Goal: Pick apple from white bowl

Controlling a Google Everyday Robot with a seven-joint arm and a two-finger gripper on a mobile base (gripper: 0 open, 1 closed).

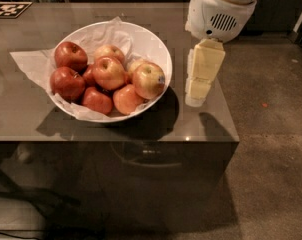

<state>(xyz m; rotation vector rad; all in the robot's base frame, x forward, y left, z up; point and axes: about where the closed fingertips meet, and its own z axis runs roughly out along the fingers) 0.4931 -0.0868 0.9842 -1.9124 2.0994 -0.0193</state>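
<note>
The white bowl (153, 40) stands on the grey table, lined with crumpled white paper and holding several apples. The apple (148, 80), yellow-green with a red blush and a small dark sticker on its right side, lies at the bowl's right edge, on top of the others. My gripper (195, 99), cream-coloured, hangs pointing down just right of the bowl's rim, beside the apple and apart from it. It holds nothing that I can see. The white wrist housing (218, 11) is above it.
Dark red apples (70, 55) fill the bowl's left side and a yellow-red apple (109, 72) lies in the middle. White paper (28, 61) sticks out left of the bowl. The table's right edge (230, 114) is close to the gripper, with floor beyond. A black-and-white marker tag (8, 9) lies at the far left.
</note>
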